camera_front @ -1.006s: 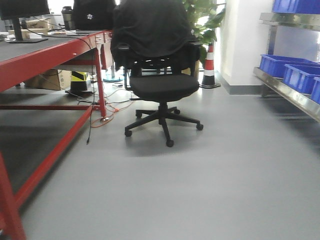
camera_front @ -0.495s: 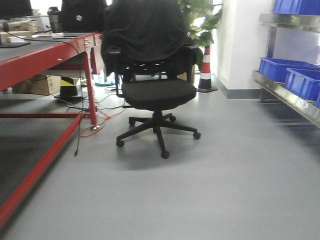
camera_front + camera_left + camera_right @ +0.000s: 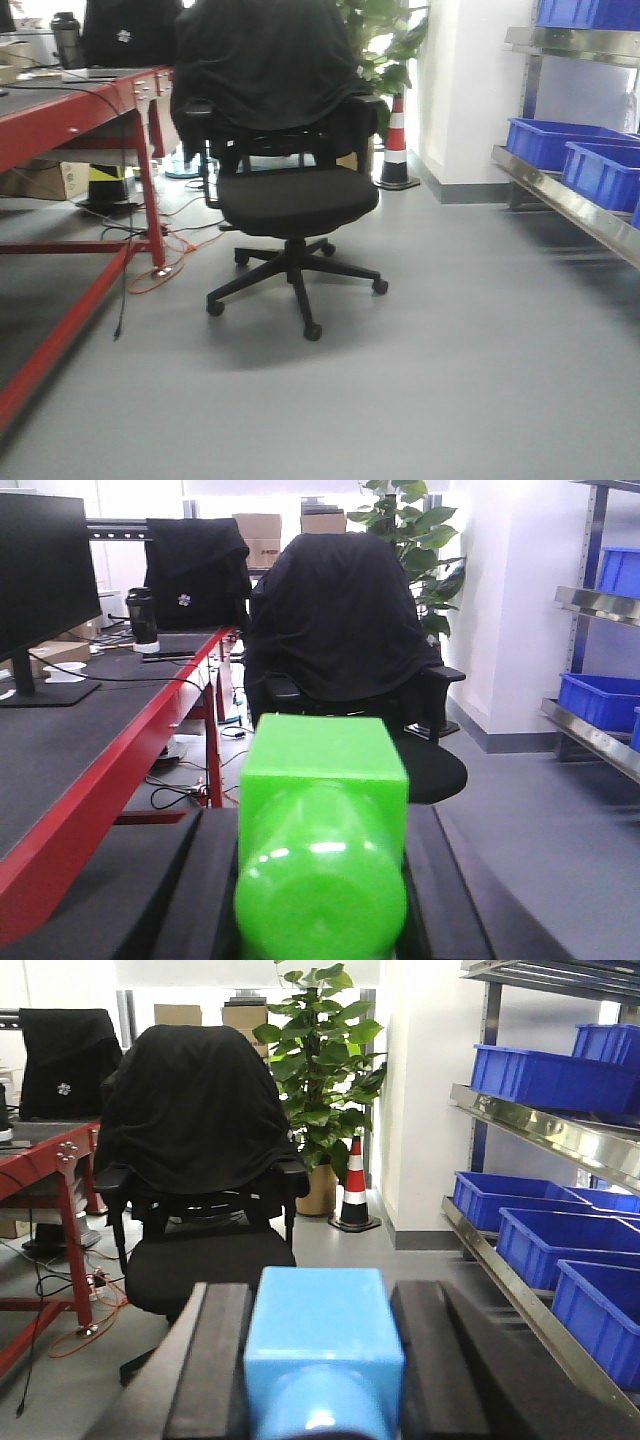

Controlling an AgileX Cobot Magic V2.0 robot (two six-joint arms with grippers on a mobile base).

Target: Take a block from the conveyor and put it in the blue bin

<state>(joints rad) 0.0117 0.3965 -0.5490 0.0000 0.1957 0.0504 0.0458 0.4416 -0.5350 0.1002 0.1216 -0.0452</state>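
Plastic, smooth and glossy, is what is seen up close: one lime-green block (image 3: 322, 810), square-faced with a rounded, shiny bulge toward the lens, is clamped between the two matte black fingers (image 3: 205, 880) of the left gripper (image 3: 320, 885), and one light-blue block (image 3: 322, 1330) of the same boxy shape is pinched between the flat black fingers (image 3: 215, 1360) of the right gripper (image 3: 322, 1365). Both sets of jaws are closed tight against their blocks, and both blocks are carried in the air. To the right, six blue bins (image 3: 500, 1210) are counted in the right wrist view, rectangular and hard-walled, two on the upper shelf and four on the lower, all set on a polished steel rack (image 3: 540, 1125). Ahead, one black office chair (image 3: 290, 200) is seen on a five-spoked castor base, with dark cloth draped over its back. A red-framed bench (image 3: 70, 110) with a flat dark top is seen on the left, with one monitor (image 3: 45, 580) on it. One red-and-white striped cone (image 3: 397, 140) is set by a leafy plant (image 3: 315, 1070) on the smooth grey floor (image 3: 450, 380).
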